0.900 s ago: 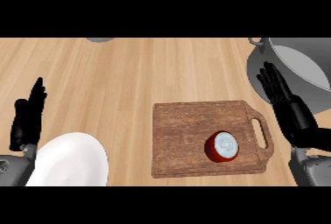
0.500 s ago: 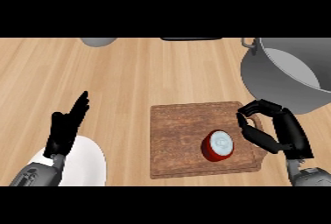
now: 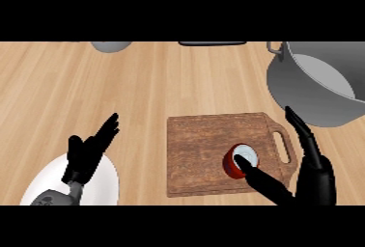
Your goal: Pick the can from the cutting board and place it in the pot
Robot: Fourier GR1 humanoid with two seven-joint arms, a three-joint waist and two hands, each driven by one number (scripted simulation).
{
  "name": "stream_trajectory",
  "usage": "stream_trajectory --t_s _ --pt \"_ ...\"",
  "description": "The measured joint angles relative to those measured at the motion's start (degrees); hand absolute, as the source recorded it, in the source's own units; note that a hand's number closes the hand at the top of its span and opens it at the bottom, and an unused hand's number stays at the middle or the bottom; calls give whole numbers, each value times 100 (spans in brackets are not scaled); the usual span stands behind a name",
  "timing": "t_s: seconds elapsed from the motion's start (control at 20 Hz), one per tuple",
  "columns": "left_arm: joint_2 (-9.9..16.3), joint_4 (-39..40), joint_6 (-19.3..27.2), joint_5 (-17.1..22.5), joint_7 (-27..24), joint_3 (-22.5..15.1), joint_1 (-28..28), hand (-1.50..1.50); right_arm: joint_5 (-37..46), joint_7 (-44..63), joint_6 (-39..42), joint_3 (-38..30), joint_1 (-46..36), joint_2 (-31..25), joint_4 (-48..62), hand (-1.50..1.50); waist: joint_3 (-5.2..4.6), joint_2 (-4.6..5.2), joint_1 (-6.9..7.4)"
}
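The right robot hand [image 3: 314,178] was spread wide, its thumb touching the red can [image 3: 241,160] on the cutting board [image 3: 206,144]. The left robot hand [image 3: 87,154] rested open over the white plate [image 3: 50,185] near the table's front edge.

A kitchen: wooden counter [image 3: 143,87]; pot [image 3: 314,91]; cutting board [image 3: 206,144].

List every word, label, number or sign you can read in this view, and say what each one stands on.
None can be read.
The can on the cutting board shows a red side and pale top, no lettering legible.
The pot, the white plate and the counter carry no marks.
The items at the top edge are cut off, showing no text.
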Motion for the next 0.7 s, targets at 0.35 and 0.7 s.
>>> stream_trajectory --t_s 0.35,0.7 --pt "-58 68 -183 -16 18 8 -123 0 1316 2424 855 626 535 -38 -1214 -150 -7 33 92" --pt "-101 53 -360 -50 -18 66 -89 0 1500 4663 1949 452 -327 483 -1508 -150 5 58 205"
